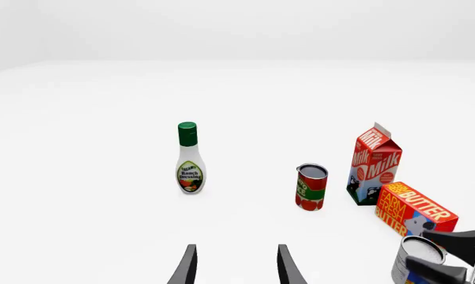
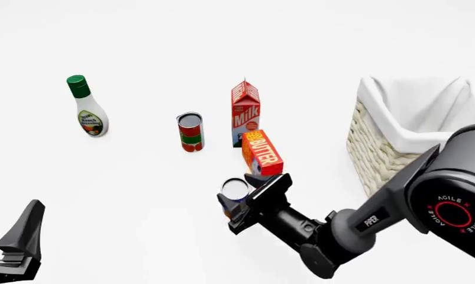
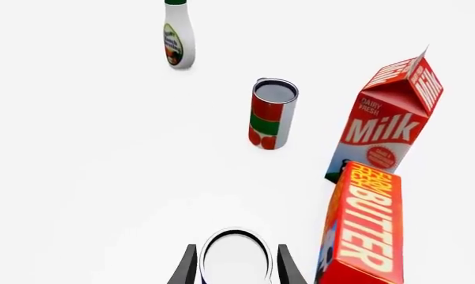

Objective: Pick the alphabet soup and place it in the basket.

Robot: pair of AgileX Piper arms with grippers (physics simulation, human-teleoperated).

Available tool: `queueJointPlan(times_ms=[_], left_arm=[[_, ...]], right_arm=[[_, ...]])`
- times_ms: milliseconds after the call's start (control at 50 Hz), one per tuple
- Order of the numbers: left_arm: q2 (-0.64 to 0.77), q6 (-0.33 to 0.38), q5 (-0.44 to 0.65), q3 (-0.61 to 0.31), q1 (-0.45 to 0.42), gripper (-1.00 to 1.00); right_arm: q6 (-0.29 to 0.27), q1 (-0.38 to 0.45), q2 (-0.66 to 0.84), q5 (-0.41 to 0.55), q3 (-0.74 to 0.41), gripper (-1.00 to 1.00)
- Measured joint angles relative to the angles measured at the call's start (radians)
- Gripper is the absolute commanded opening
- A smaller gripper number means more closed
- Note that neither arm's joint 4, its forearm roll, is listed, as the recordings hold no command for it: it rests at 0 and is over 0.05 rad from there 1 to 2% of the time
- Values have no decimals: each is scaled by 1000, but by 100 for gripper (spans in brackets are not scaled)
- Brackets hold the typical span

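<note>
The alphabet soup (image 2: 235, 189) is a small can with a silver-white top, standing upright on the white table just in front of the butter box. My right gripper (image 2: 246, 200) is open, one finger on each side of the can. In the right wrist view the alphabet soup's top (image 3: 235, 257) sits between the fingertips with thin gaps on both sides. The alphabet soup (image 1: 418, 255) and the right gripper (image 1: 444, 255) also show in the left wrist view. The basket (image 2: 379, 148) stands at the right, cream wicker with a white lining. My left gripper (image 2: 22, 236) stays open at the near left, holding nothing.
A butter box (image 2: 262, 155) lies right behind the soup, with a milk carton (image 2: 246, 115) beyond it. A red and green can (image 2: 190, 133) stands left of the milk. A ranch dressing bottle (image 2: 87, 109) stands at the far left.
</note>
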Motion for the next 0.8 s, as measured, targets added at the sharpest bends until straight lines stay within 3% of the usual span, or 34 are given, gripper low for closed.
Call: queueJointPlan(times_ms=[580,600,800], left_arm=[[0,0,0,0,0,100],[0,0,0,0,0,100],[0,0,0,0,0,100]], right_arm=[[7,-1,59,-6,-31,100],[7,-1,60,-6,-31,-100],[-1,1,60,-9,-34,-100]])
